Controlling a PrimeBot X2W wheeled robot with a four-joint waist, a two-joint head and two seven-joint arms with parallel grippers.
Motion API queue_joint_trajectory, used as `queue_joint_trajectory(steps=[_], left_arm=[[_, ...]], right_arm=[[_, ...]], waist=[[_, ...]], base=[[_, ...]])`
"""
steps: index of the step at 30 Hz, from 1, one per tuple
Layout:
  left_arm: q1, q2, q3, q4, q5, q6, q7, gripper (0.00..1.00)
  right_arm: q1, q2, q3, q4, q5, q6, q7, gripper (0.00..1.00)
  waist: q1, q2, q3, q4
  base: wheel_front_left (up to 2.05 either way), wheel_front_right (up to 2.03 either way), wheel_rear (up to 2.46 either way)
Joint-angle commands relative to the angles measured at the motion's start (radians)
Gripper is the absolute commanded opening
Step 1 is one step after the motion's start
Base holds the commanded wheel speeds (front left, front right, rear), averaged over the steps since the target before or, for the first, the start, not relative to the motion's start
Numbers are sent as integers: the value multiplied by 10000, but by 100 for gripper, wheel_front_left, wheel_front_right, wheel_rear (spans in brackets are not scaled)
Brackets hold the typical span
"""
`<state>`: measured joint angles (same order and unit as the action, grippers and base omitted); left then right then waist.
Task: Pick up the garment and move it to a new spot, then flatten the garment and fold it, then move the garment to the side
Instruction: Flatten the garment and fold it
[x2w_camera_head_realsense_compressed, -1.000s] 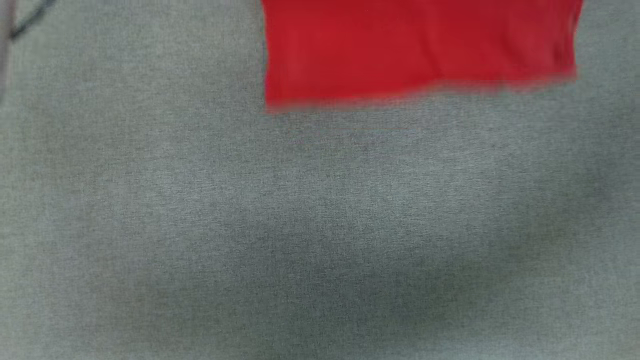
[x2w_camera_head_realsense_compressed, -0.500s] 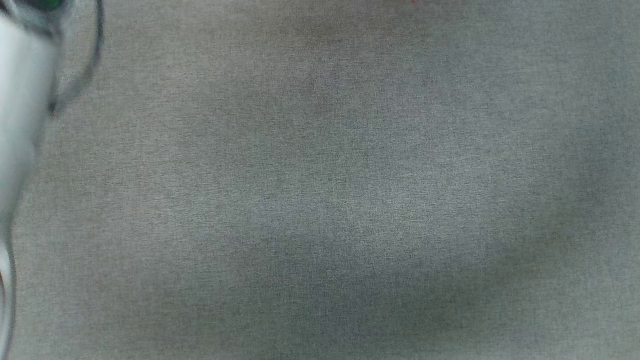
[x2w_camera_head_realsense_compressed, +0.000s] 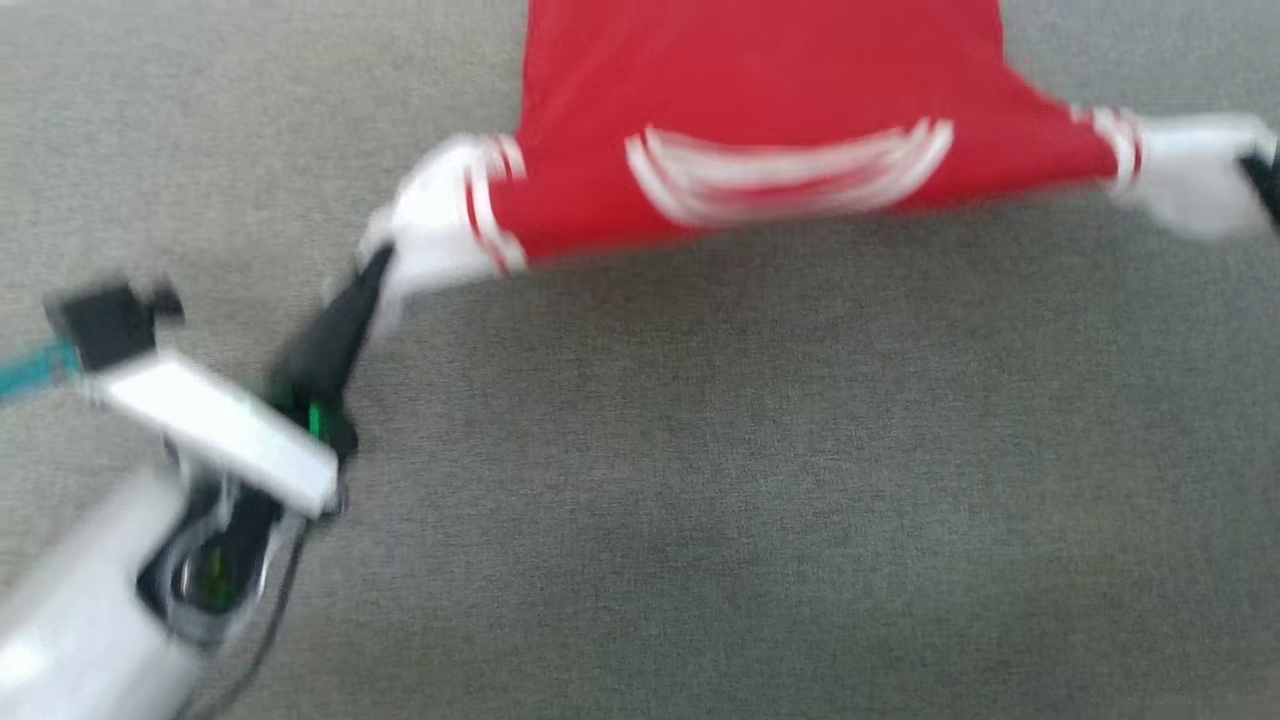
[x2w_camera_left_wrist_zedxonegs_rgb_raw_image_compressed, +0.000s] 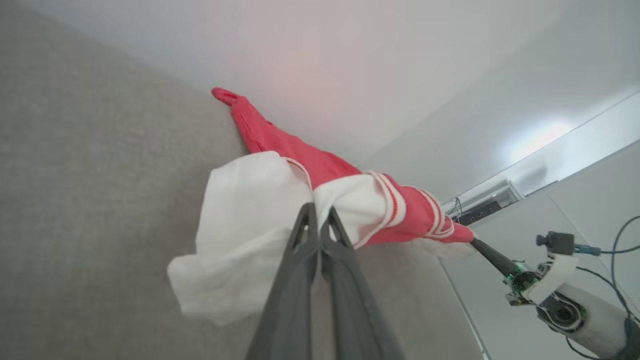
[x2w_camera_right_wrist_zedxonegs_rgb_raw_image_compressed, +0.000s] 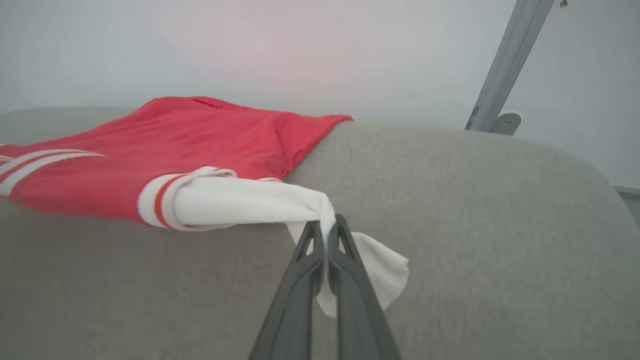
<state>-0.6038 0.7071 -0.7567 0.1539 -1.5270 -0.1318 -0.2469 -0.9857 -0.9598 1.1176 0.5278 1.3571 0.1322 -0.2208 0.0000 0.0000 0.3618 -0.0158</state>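
Note:
The garment (x2w_camera_head_realsense_compressed: 760, 90), a red jersey with white sleeves and striped trim, is stretched wide across the grey cloth surface. My left gripper (x2w_camera_head_realsense_compressed: 375, 268) is shut on the white left sleeve (x2w_camera_left_wrist_zedxonegs_rgb_raw_image_compressed: 250, 220), its tips (x2w_camera_left_wrist_zedxonegs_rgb_raw_image_compressed: 318, 212) pinching the fabric. My right gripper (x2w_camera_head_realsense_compressed: 1262, 172) is shut on the white right sleeve (x2w_camera_right_wrist_zedxonegs_rgb_raw_image_compressed: 250, 202) at the head view's right edge, the cloth clamped at its tips (x2w_camera_right_wrist_zedxonegs_rgb_raw_image_compressed: 325, 225). The red body (x2w_camera_right_wrist_zedxonegs_rgb_raw_image_compressed: 200, 135) slopes down behind the sleeve. The left wrist view also shows the right gripper (x2w_camera_left_wrist_zedxonegs_rgb_raw_image_compressed: 475, 241) holding the far sleeve.
Grey fabric surface (x2w_camera_head_realsense_compressed: 760, 480) spreads wide in front of the garment. A pale wall (x2w_camera_right_wrist_zedxonegs_rgb_raw_image_compressed: 300, 50) rises behind it, with a grey metal post (x2w_camera_right_wrist_zedxonegs_rgb_raw_image_compressed: 505, 65) at the right. My pale left forearm (x2w_camera_head_realsense_compressed: 90, 620) crosses the lower left corner.
My arms have swung the garment back into view: the red cloth left the picture half a second ago and now the collar end, both sleeves and my left arm are in it.

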Motion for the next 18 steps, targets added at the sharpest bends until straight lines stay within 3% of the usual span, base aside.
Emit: queue_joint_trajectory(steps=[1,8,18], left_arm=[[564,275,80,-331,13,31,-99,0],[3262,1063,-81,-2022,339,31,-183,0],[4844,1446,-1080,-2911,572,31,-73,0]], right_arm=[[452,-328,84,-294,126,-28,-67,0],[2586,-1875,473,-2322,967,-27,-34,0],[4514,-3574,1040,-4805,2019,-24,117,0]], waist=[[0,0,-139,81],[0,0,-337,367],[0,0,-297,644]], base=[[0,0,0],[0,0,0],[0,0,0]])
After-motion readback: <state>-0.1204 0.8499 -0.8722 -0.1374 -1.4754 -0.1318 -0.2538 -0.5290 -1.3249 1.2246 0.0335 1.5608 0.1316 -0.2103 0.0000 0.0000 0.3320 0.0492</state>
